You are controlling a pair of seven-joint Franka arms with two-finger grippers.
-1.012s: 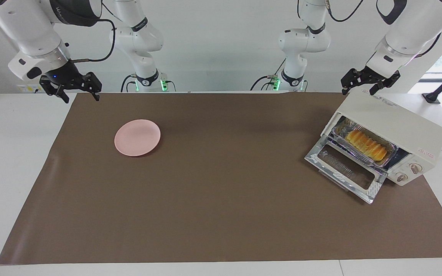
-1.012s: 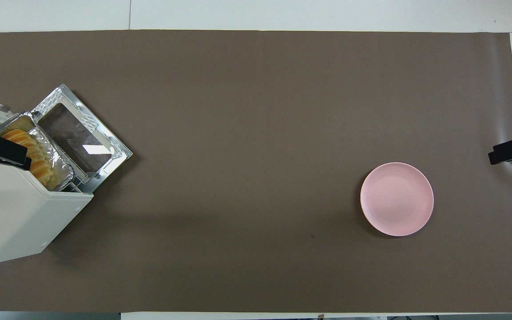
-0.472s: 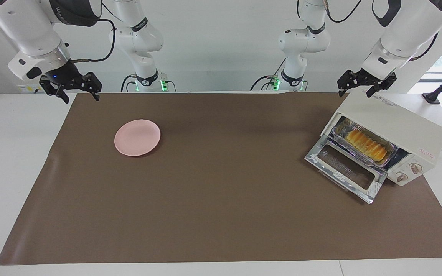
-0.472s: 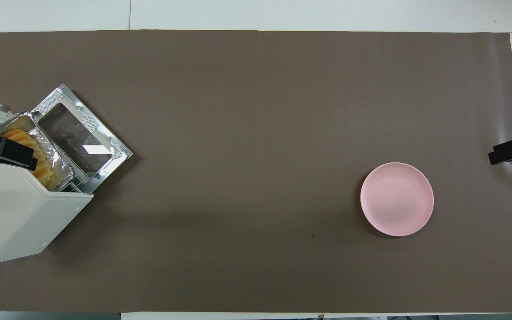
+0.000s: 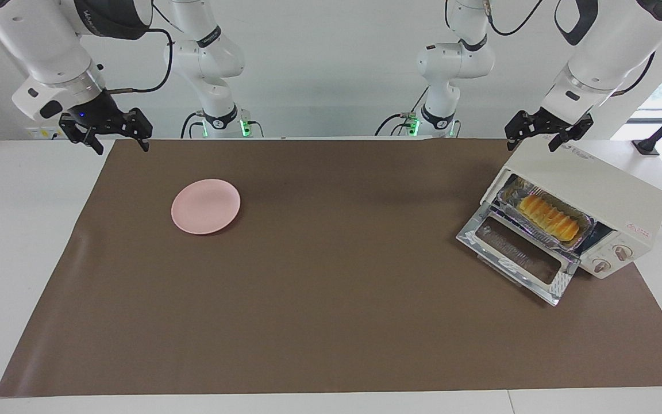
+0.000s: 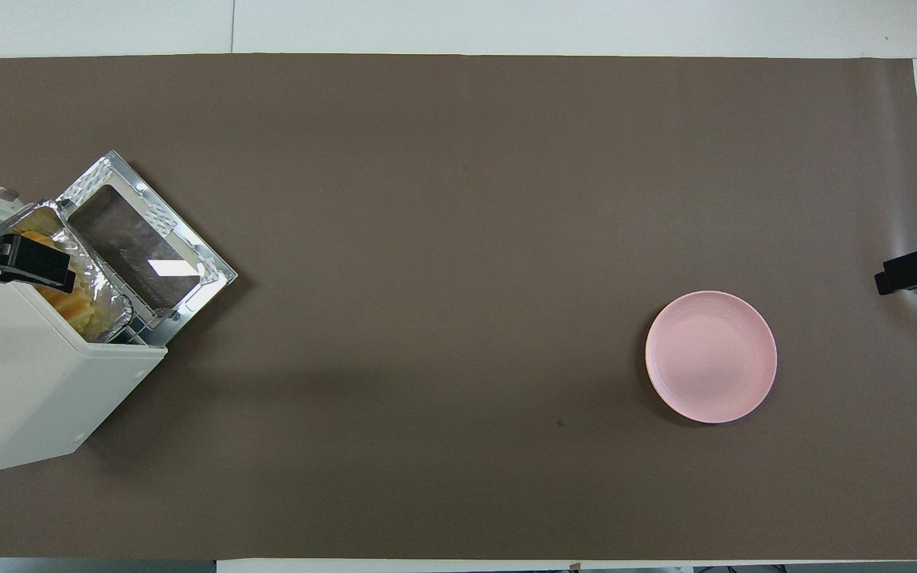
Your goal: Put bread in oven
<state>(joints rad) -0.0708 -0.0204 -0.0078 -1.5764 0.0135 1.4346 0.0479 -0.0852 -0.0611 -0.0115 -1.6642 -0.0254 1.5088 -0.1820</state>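
One bread (image 5: 548,217) lay in one foil tray (image 5: 542,214) on the rack inside the one oven (image 5: 587,195), which stood at the left arm's end of the table, on the edge of the brown mat (image 5: 337,276). The oven's glass door (image 5: 518,260) was dropped fully open, lying flat in front of the opening. In the overhead view part of the bread (image 6: 76,310) showed on both sides of the gripper. Two round knobs (image 5: 612,258) sat on the oven's front panel beside the opening.

One pink plate (image 5: 206,206) lay on the mat toward the right arm's end, well apart from the oven, with nothing on it.

There were two grippers, both up in the air and holding nothing. The left gripper (image 5: 543,130) hung over the top of the oven, at its corner nearest the robots, its two fingers spread apart; in the overhead view it (image 6: 9,263) covered part of the tray. The right gripper (image 5: 114,133) waited over the mat's corner at the right arm's end, close to the robots, its two fingers likewise spread apart; in the overhead view only its tip (image 6: 916,270) showed at the mat's edge.
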